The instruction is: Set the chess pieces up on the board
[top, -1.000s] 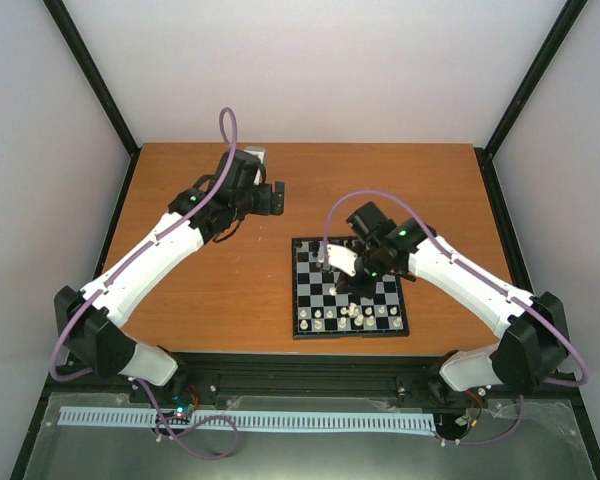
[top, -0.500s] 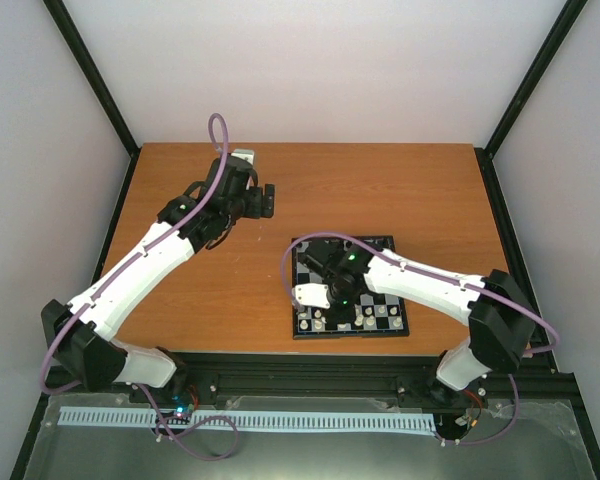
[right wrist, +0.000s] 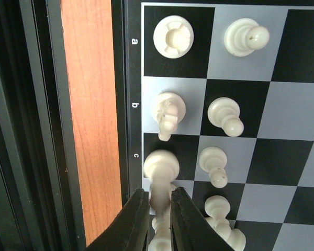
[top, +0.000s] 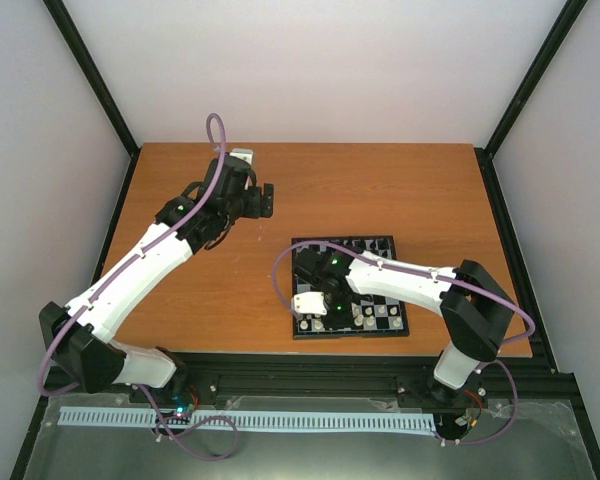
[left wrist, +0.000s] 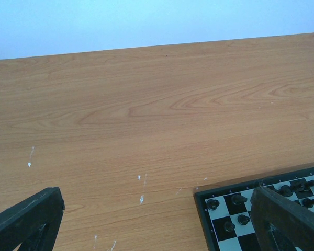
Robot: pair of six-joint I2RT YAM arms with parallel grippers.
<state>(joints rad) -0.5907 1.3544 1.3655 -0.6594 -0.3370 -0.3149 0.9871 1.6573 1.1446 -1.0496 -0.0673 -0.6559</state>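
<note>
The table (top: pixel 400 185) carries the board (right wrist: pixel 282 110) near its front edge, right of centre. The left gripper (left wrist: pixel 156 201) hangs over wood just beside the board's far corner, jaws wide apart. The right gripper (right wrist: pixel 159 193) pinches a cream piece (right wrist: pixel 161 164) standing on edge-row square c, among other cream pieces (right wrist: pixel 225 112).

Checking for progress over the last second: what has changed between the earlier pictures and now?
The right gripper came down from above the middle of the board to its near-left corner, where its fingers now pinch a cream piece. The left gripper shifted slightly left. The board stayed put.
</note>
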